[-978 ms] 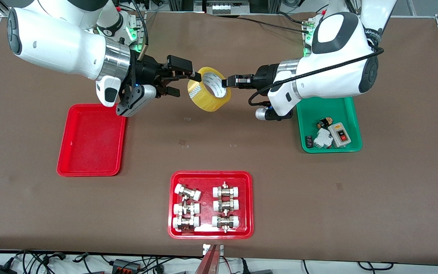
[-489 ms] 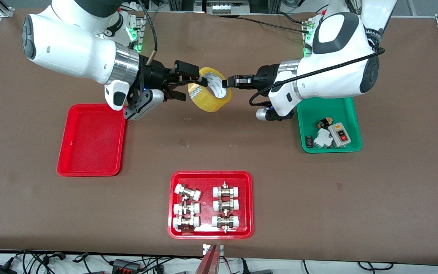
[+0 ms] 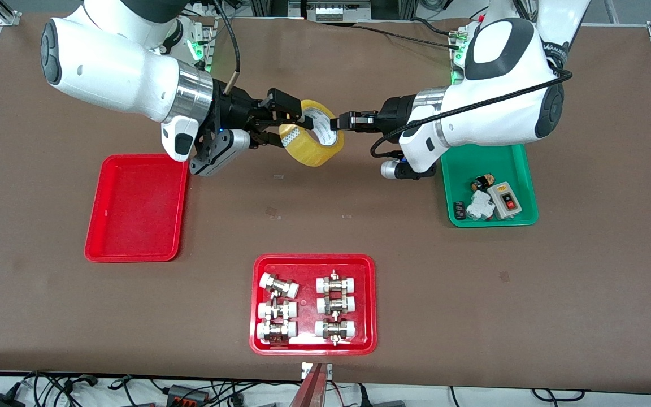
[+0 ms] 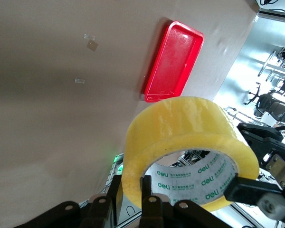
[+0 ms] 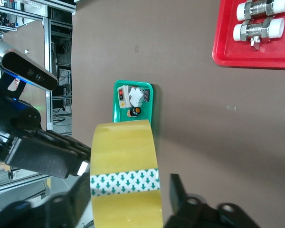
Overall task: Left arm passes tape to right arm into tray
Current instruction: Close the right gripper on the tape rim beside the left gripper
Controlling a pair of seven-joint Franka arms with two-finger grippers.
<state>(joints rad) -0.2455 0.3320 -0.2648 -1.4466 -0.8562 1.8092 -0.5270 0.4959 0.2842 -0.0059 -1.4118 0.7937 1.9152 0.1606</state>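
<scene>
Your left gripper (image 3: 335, 122) is clenched on the tape (image 3: 311, 139), held above the bare worktop (image 3: 325, 215) between both arms. Your right gripper (image 3: 277, 121) straddles the roll's wall, fingers not visibly seated. Confirm its grip before releasing; the tray (image 3: 135, 208) waits empty.

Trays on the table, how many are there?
3. A bare red tray lies toward the right arm's end. A red tray of fittings lies nearest the front camera. A green tray with small parts lies toward the left arm's end, partly hidden by that arm.
</scene>
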